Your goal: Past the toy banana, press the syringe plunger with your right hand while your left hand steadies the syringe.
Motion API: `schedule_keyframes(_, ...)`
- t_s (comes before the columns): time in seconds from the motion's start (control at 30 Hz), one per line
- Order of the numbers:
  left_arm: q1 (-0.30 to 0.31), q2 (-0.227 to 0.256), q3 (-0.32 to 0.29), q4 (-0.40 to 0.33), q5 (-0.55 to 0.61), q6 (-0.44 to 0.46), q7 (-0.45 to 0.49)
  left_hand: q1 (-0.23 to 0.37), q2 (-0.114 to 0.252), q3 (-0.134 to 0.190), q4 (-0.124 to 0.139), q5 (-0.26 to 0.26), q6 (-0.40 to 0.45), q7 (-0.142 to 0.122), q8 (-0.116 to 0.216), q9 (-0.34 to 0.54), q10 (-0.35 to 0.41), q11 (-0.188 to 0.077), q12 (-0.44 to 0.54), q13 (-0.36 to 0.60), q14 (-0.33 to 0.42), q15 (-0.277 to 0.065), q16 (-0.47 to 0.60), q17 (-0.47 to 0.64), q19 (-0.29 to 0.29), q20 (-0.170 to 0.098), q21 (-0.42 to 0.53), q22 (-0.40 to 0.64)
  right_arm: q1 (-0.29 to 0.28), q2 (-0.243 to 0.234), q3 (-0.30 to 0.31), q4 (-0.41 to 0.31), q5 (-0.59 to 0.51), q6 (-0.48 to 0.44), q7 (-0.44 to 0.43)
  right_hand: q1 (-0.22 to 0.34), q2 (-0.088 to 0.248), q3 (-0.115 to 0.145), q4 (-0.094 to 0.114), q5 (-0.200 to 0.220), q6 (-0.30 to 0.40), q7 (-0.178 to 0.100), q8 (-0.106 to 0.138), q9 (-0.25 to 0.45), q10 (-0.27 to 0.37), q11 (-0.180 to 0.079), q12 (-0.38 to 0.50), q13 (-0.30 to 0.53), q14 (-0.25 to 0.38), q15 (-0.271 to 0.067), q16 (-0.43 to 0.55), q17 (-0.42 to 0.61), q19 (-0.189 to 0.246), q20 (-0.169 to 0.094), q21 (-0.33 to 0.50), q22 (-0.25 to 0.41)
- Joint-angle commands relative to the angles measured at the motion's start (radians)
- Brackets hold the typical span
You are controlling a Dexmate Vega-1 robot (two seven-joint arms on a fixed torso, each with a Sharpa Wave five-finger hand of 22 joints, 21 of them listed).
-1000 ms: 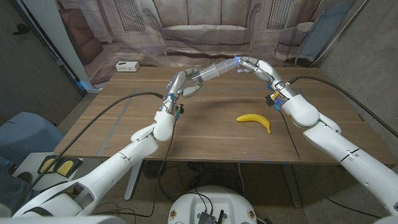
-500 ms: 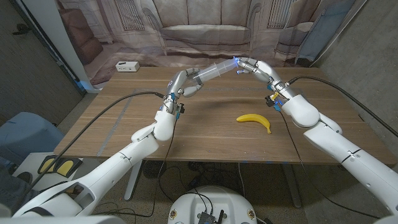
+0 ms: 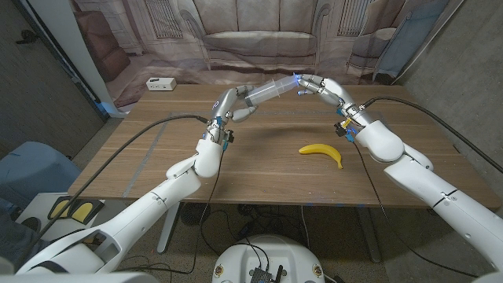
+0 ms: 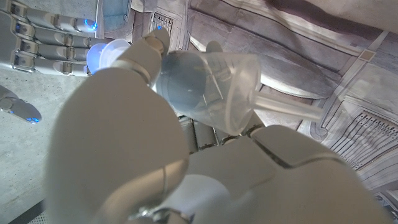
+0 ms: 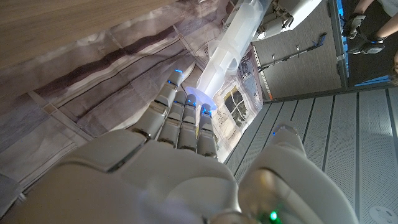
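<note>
Above the table (image 3: 259, 169) — left hand (image 3: 238, 102) grips the clear syringe (image 3: 271, 89), right hand (image 3: 318, 82) pressing its plunger end with half-open fingers.

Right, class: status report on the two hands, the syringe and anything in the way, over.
Left hand grips the syringe barrel, held above the table. Right hand fingers at the plunger end. Toy banana lies apart, nearer; nothing in the way.

The table (image 3: 259, 157) is seen from high above. The syringe (image 4: 211, 87) (very close up) is shared by all views, looked at along each hand.
</note>
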Motion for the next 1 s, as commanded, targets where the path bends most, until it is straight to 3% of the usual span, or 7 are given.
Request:
schedule_keyframes(0.03, -0.007, -0.006, 0.003, 0.004, 0.001, -0.015, -0.004, 0.157, 0.162, 0.05, 0.045, 0.009, 0.11, -0.055, 0.007, 0.004, 0.072, -0.066, -0.001, 0.003, 0.116, -0.139, 0.005, 0.004, -0.004, 0.001, 0.009, 0.003, 0.005, -0.002, -0.01, -0.005, 0.0, -0.011, 0.016, -0.002, -0.001, 0.004, 0.006, -0.003, 0.011, 0.002, 0.006, 0.003, 0.005, 0.002, 0.003, 0.004, 0.006, 0.007, 0.005, 0.003, 0.001, 0.006, 0.0, 0.001)
schedule_keyframes(1.0, -0.024, -0.015, 0.011, 0.019, 0.003, -0.018, -0.017, 0.156, 0.161, 0.052, 0.045, 0.009, 0.113, -0.057, 0.004, 0.005, 0.074, -0.067, -0.006, 0.006, 0.118, -0.14, 0.006, 0.005, -0.008, 0.0, 0.018, 0.002, 0.027, -0.014, -0.024, -0.001, 0.023, -0.023, 0.058, -0.001, -0.001, 0.005, 0.005, -0.003, 0.02, 0.001, 0.006, 0.003, 0.011, -0.001, 0.001, 0.005, 0.007, 0.004, 0.001, 0.003, 0.003, 0.006, -0.002, 0.002)
